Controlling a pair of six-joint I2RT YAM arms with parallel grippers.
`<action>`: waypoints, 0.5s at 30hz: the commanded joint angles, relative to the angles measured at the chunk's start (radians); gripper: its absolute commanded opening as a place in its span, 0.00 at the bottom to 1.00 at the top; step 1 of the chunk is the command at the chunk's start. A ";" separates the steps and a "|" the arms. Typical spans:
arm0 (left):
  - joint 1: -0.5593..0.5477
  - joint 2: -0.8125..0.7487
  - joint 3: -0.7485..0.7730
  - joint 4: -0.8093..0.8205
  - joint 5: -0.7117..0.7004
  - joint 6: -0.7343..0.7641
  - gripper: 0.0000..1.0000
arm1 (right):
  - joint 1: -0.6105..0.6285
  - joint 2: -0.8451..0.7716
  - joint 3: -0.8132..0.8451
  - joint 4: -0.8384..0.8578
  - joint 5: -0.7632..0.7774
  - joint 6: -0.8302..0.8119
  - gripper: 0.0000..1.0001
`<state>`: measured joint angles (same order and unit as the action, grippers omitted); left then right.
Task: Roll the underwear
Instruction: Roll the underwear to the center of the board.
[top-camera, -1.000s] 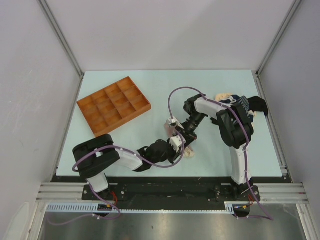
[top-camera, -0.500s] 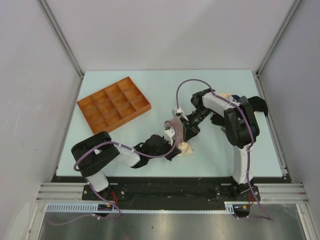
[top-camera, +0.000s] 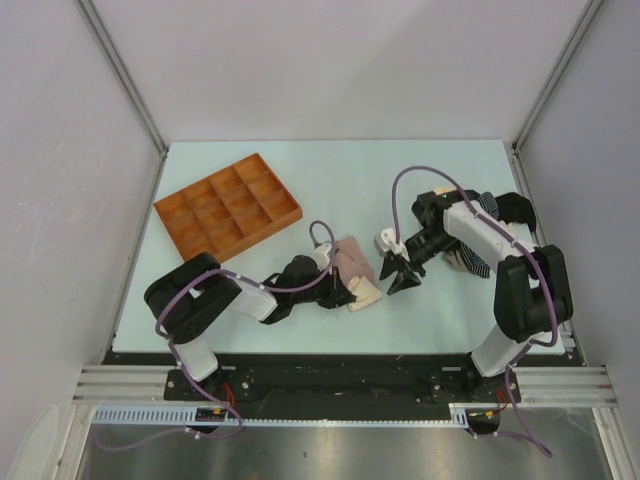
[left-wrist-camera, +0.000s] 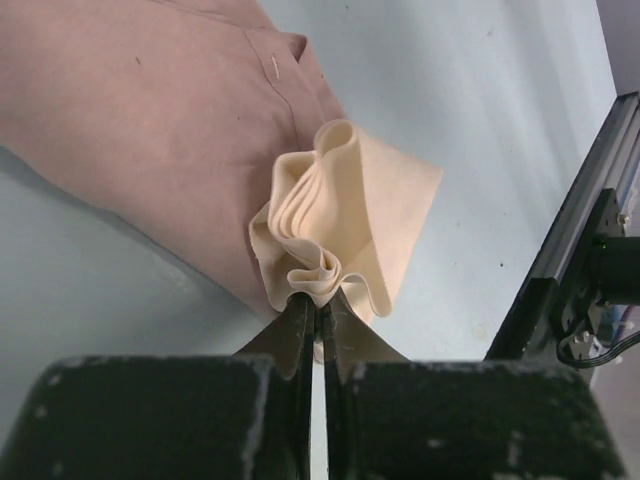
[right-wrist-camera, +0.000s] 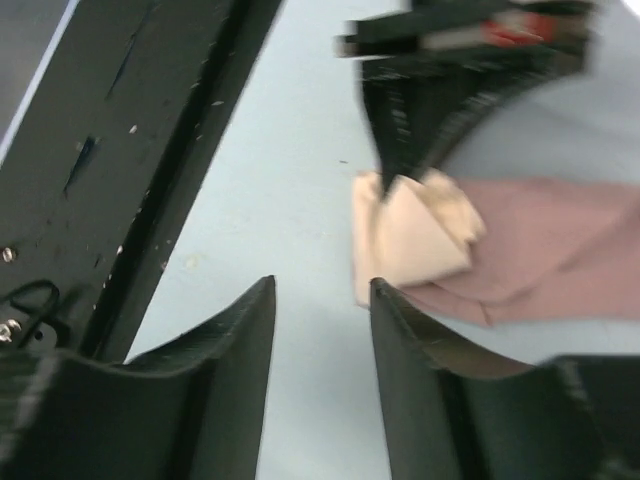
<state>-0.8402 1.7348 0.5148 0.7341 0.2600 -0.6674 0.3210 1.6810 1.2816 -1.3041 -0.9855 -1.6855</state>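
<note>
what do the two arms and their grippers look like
The left arm and right arm both have black joints and white link shells, each with a thin purple cable looping along it. The left gripper and right gripper have matte black, wedge-shaped fingers that taper to the tips.

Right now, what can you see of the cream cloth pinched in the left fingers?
The cream cloth looks like soft, thin fabric folded into several layers. It fans into a rough triangle and its layered edges curl. The shut left fingers pinch its bunched corner. It lies on the pale table near the front edge, with one side against a pink-beige garment. Nothing else touches it; the right fingers stand open, apart from it.
</note>
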 joint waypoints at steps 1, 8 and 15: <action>0.012 0.011 0.071 -0.096 0.041 -0.063 0.00 | 0.050 -0.110 -0.149 0.029 -0.016 -0.281 0.50; 0.027 0.020 0.126 -0.180 0.061 -0.037 0.00 | 0.193 -0.205 -0.318 0.463 0.168 -0.076 0.54; 0.044 0.055 0.140 -0.183 0.088 -0.037 0.00 | 0.240 -0.153 -0.364 0.611 0.294 -0.017 0.54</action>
<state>-0.8104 1.7618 0.6270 0.5636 0.3237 -0.7002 0.5457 1.5085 0.9340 -0.8413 -0.7780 -1.7443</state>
